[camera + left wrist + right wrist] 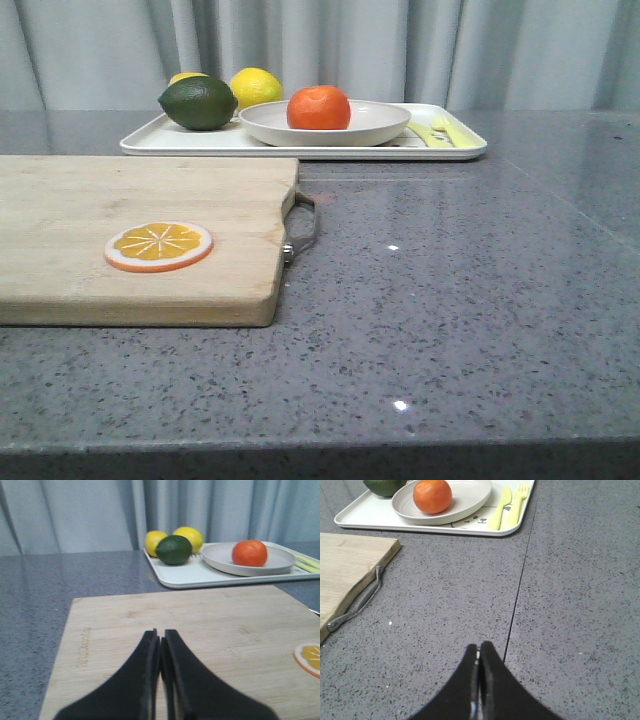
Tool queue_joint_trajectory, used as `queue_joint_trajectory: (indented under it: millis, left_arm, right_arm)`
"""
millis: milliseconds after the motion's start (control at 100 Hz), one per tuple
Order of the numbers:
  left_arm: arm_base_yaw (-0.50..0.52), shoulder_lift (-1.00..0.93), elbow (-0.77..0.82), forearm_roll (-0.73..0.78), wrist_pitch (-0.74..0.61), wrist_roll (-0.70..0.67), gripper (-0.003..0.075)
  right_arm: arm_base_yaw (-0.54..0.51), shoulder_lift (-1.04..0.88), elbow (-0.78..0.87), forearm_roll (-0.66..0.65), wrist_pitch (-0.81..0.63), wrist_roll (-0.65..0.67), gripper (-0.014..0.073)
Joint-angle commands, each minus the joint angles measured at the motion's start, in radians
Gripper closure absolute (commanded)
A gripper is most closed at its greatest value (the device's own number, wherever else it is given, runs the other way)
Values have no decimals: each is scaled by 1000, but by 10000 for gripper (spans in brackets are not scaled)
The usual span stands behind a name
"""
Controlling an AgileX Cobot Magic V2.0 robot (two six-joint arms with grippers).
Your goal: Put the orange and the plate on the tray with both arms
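**Orange and plate sit on the tray; both hands empty and drawn back**

Nearest, the left hand (160, 652) hangs over the wooden cutting board (130, 240) with its fingers pressed together on nothing. The right hand (479, 667) hangs over bare grey bench (470, 300), fingers likewise pressed together and empty. An orange slice disc (159, 246) lies flat on the board, and the board's metal handle (303, 228) juts off its right edge.

Farther off, the tray (150, 143) lies at the back of the bench. The plate (385, 122) rests on it, and the orange (319, 108) sits in the plate. A dark green fruit (198, 103) and two lemons (256, 87) crowd the tray's left end; yellow cutlery (509, 505) lies at its right end, seemingly a knife and fork.

The task looks done. The remaining risk is any further reach: a hand nudging the plate's rim could tip the round orange and let it roll off the low-rimmed tray, or push the plate against the green fruit just beside it.
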Motion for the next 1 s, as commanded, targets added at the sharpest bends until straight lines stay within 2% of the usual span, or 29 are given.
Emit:
queue_joint_trajectory:
  millis: [0, 110, 250, 990]
  left_arm:
    - [52, -53, 11, -17, -103, 1, 739]
    - [112, -126, 59, -38, -103, -9, 739]
    - [159, -122, 93, -38, -93, -33, 739]
    - [159, -124, 93, -38, -68, -31, 739]
  right_arm:
    - [-2, 3, -25, 10, -69, -14, 654]
    - [-2, 3, -25, 10, -69, -14, 654]
    - [-2, 3, -25, 10, -70, -14, 654]
    - [-2, 3, -25, 10, -70, -14, 654]
